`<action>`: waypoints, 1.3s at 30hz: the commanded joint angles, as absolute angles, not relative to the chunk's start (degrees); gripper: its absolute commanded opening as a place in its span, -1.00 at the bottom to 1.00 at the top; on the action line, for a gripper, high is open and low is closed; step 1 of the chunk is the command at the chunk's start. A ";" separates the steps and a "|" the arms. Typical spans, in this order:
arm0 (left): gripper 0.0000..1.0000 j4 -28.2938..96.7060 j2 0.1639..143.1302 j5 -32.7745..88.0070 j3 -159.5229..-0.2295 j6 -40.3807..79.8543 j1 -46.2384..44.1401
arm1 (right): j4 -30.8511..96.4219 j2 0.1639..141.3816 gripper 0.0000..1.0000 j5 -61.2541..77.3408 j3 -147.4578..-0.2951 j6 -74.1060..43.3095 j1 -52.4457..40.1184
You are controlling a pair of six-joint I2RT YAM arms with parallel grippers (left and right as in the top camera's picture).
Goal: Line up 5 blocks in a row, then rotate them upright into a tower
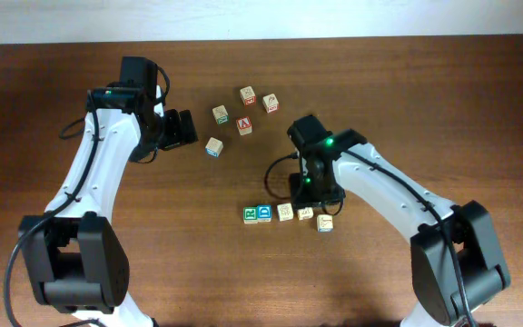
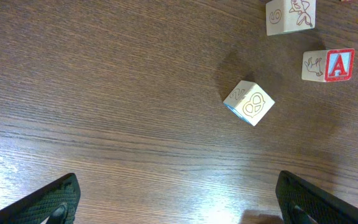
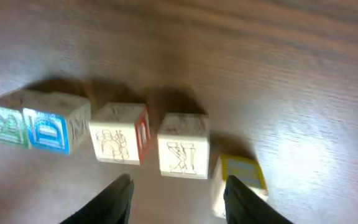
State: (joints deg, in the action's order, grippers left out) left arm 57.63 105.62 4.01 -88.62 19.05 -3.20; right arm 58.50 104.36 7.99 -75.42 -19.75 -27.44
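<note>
A dark wood-grain table (image 1: 243, 291) — glossy with glare — edged by a pale strip (image 1: 334, 16).

Wooden table (image 1: 207, 272) — small alphabet blocks (image 1: 264, 213)

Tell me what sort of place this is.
Probably a robotics lab bench: a left arm and a right arm at a wooden table, with a row of alphabet blocks laid out.

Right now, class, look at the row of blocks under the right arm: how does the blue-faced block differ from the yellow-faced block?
The blue-faced block shows a blue print; the yellow-faced block shows a yellow one. The blue-faced block sits in line, pressed against the green-faced block; the yellow-faced block sits off the line, turned askew. Both are small light-wood cubes of like size.
</note>
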 commanded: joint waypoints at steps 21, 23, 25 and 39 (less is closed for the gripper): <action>0.98 57.67 105.80 3.57 -89.52 18.17 -3.20 | 60.77 104.95 -0.04 9.26 -67.46 -20.21 -22.92; 0.99 57.67 105.80 3.60 -89.52 18.15 -3.20 | 60.27 104.95 -0.04 9.26 -66.72 -20.14 -22.92; 0.98 57.67 105.80 3.60 -89.52 18.15 -3.20 | 59.22 104.95 -0.04 9.28 -66.17 -19.94 -22.92; 0.98 57.69 105.80 3.60 -89.52 18.15 -3.20 | 53.12 104.97 -0.30 8.08 -63.94 -19.86 -22.85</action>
State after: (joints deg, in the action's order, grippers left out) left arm 57.63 105.62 4.01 -88.62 19.05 -3.20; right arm 54.46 104.64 8.86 -64.36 -20.34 -22.50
